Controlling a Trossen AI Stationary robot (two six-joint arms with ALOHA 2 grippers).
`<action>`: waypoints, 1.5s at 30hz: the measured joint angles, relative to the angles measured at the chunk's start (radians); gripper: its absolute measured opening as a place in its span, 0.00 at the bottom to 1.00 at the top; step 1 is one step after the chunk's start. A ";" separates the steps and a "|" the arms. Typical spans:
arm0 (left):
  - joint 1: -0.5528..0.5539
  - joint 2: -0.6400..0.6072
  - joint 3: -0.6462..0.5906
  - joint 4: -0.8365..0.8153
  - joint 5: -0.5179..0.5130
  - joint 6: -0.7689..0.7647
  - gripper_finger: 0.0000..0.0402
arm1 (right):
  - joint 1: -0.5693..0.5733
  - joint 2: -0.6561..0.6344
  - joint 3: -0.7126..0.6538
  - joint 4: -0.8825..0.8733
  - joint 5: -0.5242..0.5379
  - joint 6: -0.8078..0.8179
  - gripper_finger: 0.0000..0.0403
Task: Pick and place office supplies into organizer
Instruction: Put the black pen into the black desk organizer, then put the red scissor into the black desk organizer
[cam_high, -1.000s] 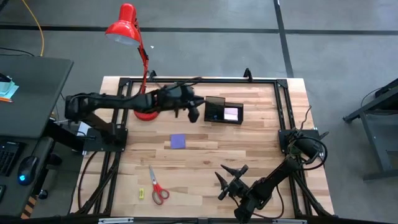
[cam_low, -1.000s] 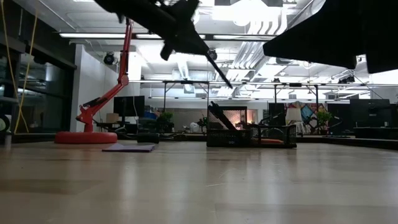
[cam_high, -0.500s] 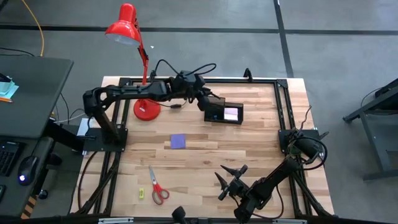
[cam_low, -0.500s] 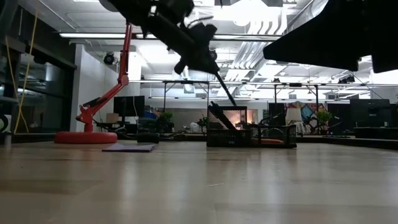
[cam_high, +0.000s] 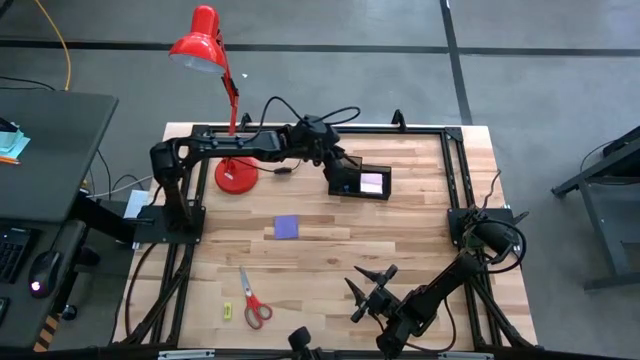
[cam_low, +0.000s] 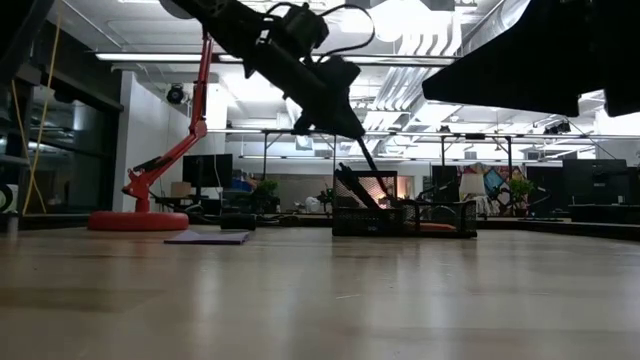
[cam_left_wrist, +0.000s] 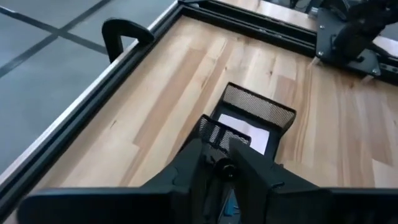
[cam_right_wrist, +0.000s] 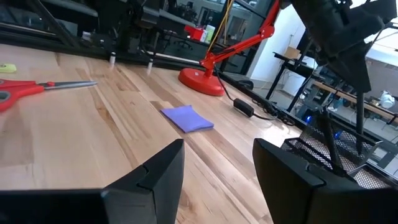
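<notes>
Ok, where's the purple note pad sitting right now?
In the high view the purple note pad lies flat mid-table, between the organizer farther back and the red-handled scissors near the front edge, touching neither.

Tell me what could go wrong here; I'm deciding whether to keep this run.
The left gripper holds a thin black pen slanted above the organizer; released off-line, it might catch the mesh rim and tip out. Pens already leaning inside may block it. The purple note pad and scissors remain on the table.
</notes>
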 joint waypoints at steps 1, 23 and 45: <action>0.000 0.004 0.000 -0.001 0.000 0.000 0.18 | 0.000 0.000 0.000 0.000 0.000 0.000 0.46; -0.071 -0.080 0.000 -0.131 0.264 -0.054 0.27 | -0.049 0.000 0.000 -0.202 -0.188 0.297 0.45; -0.484 -0.587 -0.628 0.257 -0.018 -0.139 0.21 | -0.081 0.003 0.000 -0.190 -0.292 0.316 0.44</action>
